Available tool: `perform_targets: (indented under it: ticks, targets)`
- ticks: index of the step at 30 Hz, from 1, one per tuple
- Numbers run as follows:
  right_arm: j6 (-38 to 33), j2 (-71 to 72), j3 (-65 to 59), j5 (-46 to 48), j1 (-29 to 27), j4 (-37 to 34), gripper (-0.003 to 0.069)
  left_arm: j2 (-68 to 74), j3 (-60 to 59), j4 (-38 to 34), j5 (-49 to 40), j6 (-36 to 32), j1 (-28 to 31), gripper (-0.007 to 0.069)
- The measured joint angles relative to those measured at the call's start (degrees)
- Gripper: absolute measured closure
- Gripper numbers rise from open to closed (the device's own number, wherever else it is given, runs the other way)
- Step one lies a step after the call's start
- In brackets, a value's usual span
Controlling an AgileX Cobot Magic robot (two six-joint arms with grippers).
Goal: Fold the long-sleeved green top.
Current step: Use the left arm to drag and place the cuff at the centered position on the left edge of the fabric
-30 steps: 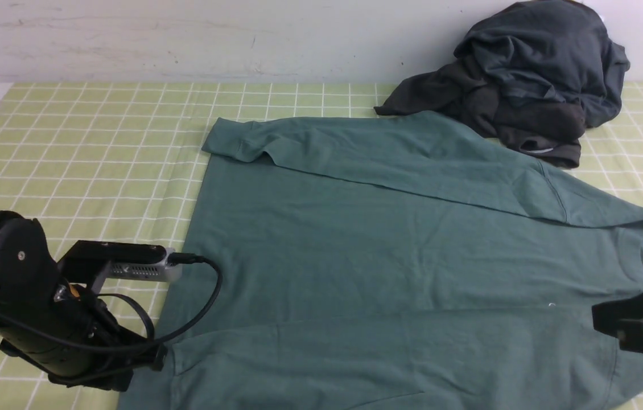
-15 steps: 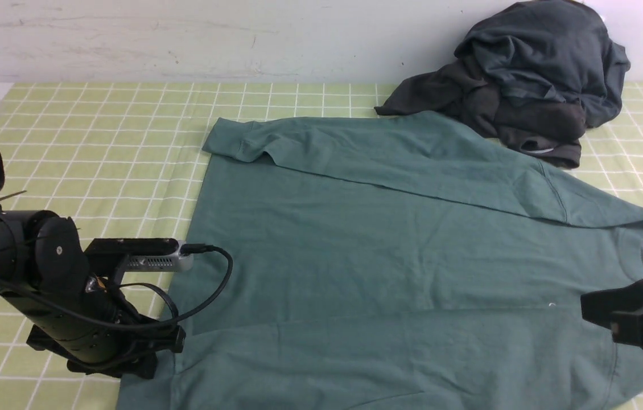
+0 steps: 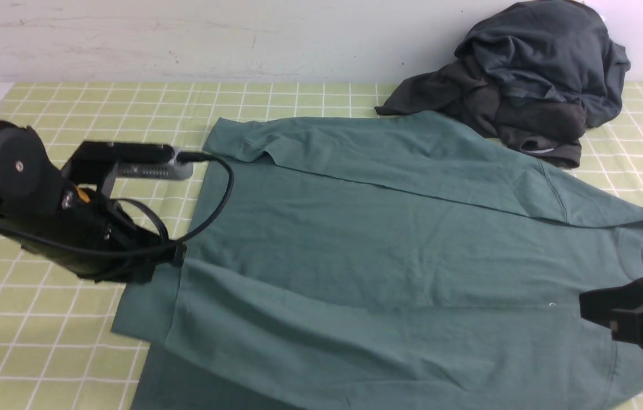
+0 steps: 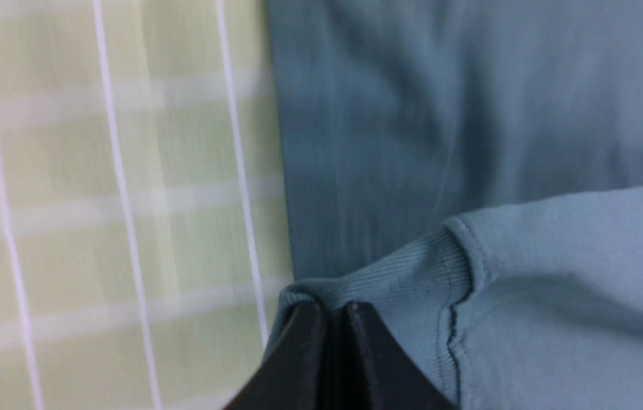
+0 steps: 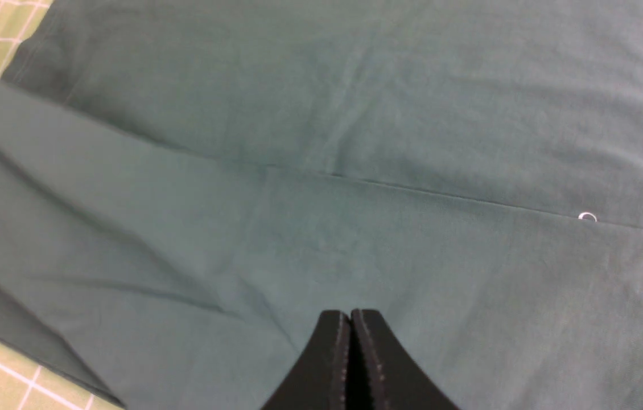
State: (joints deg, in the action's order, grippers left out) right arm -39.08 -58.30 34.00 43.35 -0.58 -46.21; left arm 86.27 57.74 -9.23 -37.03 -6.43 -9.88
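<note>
- Front view: green long-sleeved top (image 3: 390, 245) lies spread on checked tablecloth (image 3: 71, 114), collar end toward the robot's right, hem end toward its left.
- Far sleeve is folded flat across the body; near sleeve runs slantwise over the body up to the left gripper (image 3: 173, 259).
- Left gripper sits at the top's left edge with the cuff end of the near sleeve at its tips – cable (image 3: 219, 193) loops from its wrist camera (image 3: 128, 159).
- Right gripper (image 3: 586, 304) is over the top near the collar, just beside a small white ring (image 3: 552, 306) on the fabric.
- Pile of dark clothes (image 3: 526, 74) is at the far right against the wall, touching the top's far edge.
- Left wrist view: fingers pressed together on the ribbed cuff, fabric bunched round the tips – pinching the top. Checked cloth beside it, blurred.
- Right wrist view: fingers closed tight against each other above the green fabric; no cloth is caught between them. A seam line crosses ahead of the tips, with the ring on it.
</note>
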Motion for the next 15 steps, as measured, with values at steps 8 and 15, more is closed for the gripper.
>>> perform_targets:
  ticks: [8, 15]
  targets:
    - [-0.9, 0.0, 0.0, 0.0, 0.0, 0.0, 0.0669, 7.6, 11.9, 0.1, 4.2, -3.1, 0.0, 0.0608]
    - [-1.2, 0.0, 0.0, 0.0, 0.0, 0.0, 0.0669, 24.3, 27.7, 1.8, -2.7, -3.1, 0.0, 0.059]
